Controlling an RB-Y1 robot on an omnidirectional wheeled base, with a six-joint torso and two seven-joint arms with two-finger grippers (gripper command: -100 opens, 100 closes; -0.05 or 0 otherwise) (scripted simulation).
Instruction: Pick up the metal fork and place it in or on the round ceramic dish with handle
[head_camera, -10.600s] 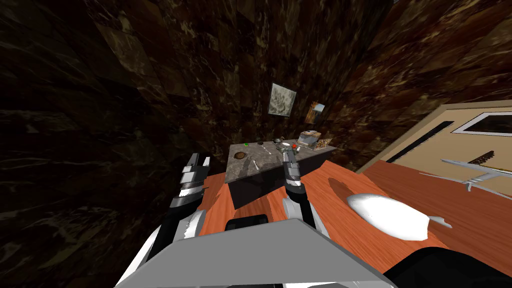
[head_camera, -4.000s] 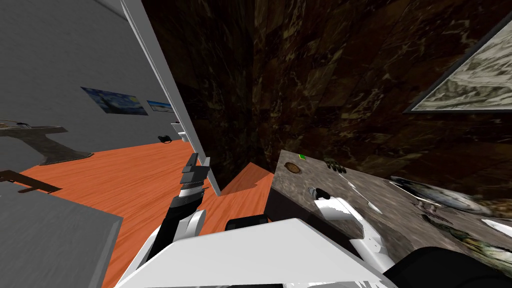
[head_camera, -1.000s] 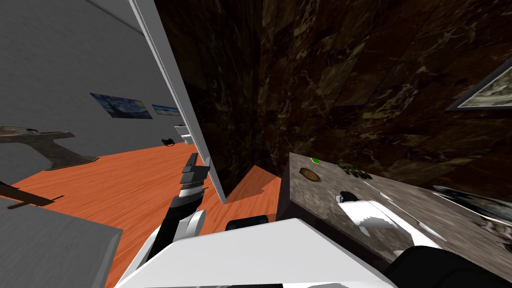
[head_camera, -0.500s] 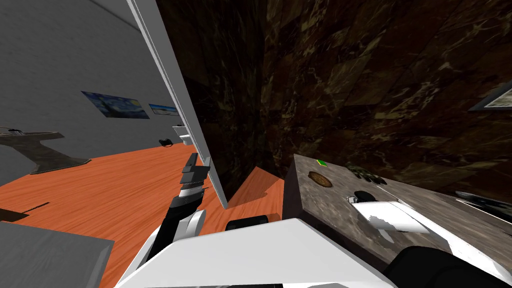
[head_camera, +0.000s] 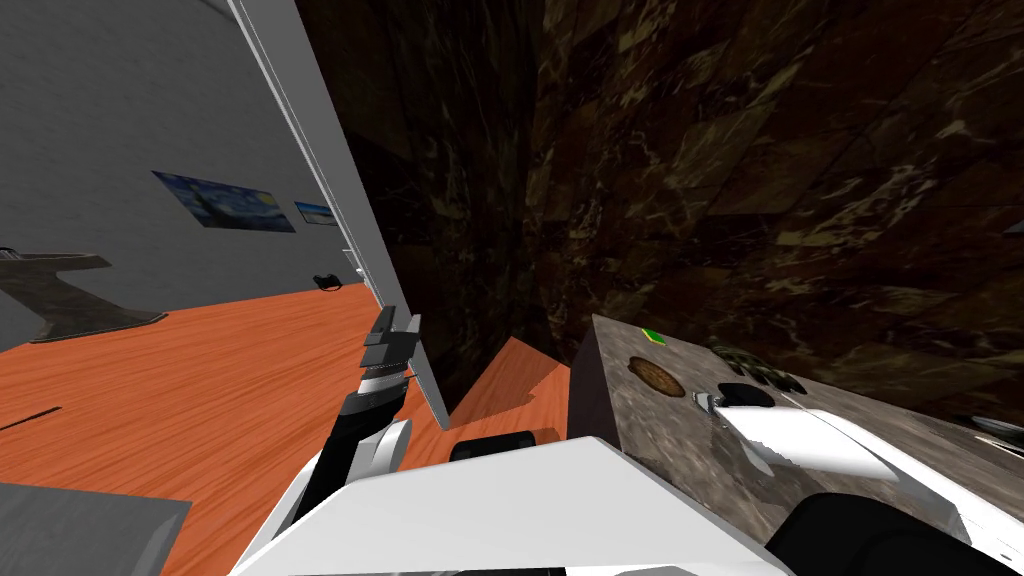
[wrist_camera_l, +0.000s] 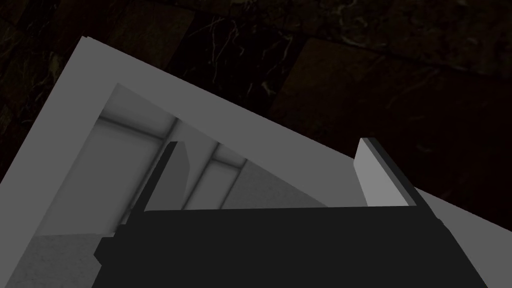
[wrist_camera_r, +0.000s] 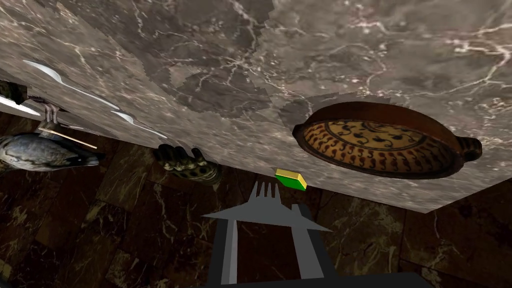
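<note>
Fork (wrist_camera_r: 265, 192): grey, off the table, clamped flat between the two fingers of the right gripper (wrist_camera_r: 267, 225), tines pointing ahead of the hand; the pick is judged complete.

Dish (wrist_camera_r: 380, 142): round, brown, patterned inside, one stub handle showing; it stands on the marble table (wrist_camera_r: 225, 60) near a corner, with nothing in it; it lies ahead of the tines and off to one side, apart from them.

A small green block (wrist_camera_r: 291, 179) sits at the table's edge, close beyond the tine tips; a dark ornate object (wrist_camera_r: 187, 164) stands further along that edge.

In the head view the dish (head_camera: 656, 376) is low and right of centre; the right arm (head_camera: 810, 440) enters from the lower right, its wrist near the dish.

Change noted: ten seconds ago I stood well back from the table; it now sits at my right side; over the last second it has slid right and down in the frame, which is my own forward motion, not the table's.

Judgement: approach and grasp are done; what is left is a short carry over the dish and the release.

Left gripper (head_camera: 398, 322): left of centre, raised over the floor, well apart from the table; fingers apart, holding nothing.
</note>
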